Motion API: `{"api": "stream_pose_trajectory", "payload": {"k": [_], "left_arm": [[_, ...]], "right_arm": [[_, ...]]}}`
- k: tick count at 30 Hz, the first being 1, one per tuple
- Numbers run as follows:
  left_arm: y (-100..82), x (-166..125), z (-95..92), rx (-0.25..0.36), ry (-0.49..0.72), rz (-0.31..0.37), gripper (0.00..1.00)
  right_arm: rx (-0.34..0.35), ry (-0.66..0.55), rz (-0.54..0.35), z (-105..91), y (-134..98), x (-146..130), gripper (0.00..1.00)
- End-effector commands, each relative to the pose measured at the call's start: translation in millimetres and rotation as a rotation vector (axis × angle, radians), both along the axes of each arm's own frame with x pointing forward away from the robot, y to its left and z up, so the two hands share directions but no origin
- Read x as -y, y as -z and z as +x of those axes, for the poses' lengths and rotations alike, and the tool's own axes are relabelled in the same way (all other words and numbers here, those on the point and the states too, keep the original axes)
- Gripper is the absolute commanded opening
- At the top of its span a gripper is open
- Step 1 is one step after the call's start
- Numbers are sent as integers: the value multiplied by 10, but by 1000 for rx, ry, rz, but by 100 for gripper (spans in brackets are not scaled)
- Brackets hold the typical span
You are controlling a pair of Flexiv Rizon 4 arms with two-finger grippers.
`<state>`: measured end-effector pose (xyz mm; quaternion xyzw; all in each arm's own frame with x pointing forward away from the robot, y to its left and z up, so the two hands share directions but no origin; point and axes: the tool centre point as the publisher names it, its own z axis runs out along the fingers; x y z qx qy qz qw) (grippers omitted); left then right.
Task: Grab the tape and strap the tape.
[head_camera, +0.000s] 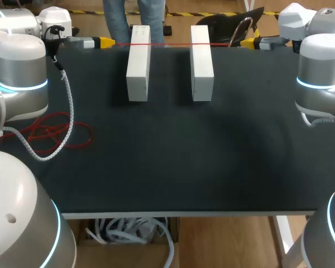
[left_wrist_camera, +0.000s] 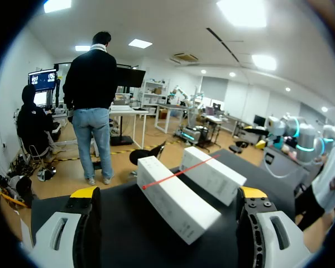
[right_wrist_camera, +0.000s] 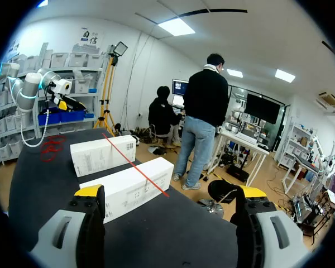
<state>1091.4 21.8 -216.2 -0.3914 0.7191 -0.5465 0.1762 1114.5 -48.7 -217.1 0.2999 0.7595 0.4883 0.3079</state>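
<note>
Where the two white boxes lie side by side at the table's (head_camera: 167,162) 12 o'clock edge, the tape (head_camera: 170,43) is stretched as a thin red line across their far ends, resting on the tops of the left box (head_camera: 138,64) and the right box (head_camera: 201,64) and running a little past the outer edge of each. From the tape, my left gripper (head_camera: 104,41) sits at 9 o'clock and my right gripper (head_camera: 247,41) at 3 o'clock, both level with it and pointing inward. Through the left wrist camera I see its fingers (left_wrist_camera: 85,195) spread wide with nothing grasped, the boxes and tape ahead of them. The right gripper's fingers (right_wrist_camera: 89,192) are likewise released and bare. At the table's 9 o'clock side a loose red tangle (head_camera: 53,133) lies on the surface, with a grey coiled cable (head_camera: 67,111) draped over it from my left arm
</note>
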Motion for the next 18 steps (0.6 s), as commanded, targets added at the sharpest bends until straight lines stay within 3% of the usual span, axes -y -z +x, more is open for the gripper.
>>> {"api": "stream_pose_trajectory", "payload": {"k": [1,13,18], "left_arm": [[12,0,-3,4,-1,-2,100],[12,0,-3,4,-1,-2,100],[8,-5,42,37,74,0,100]], "right_arm": [[-1,-2,0,0,-2,8,100],[-1,-2,0,0,-2,8,100],[-1,-2,0,0,-2,8,100]]}}
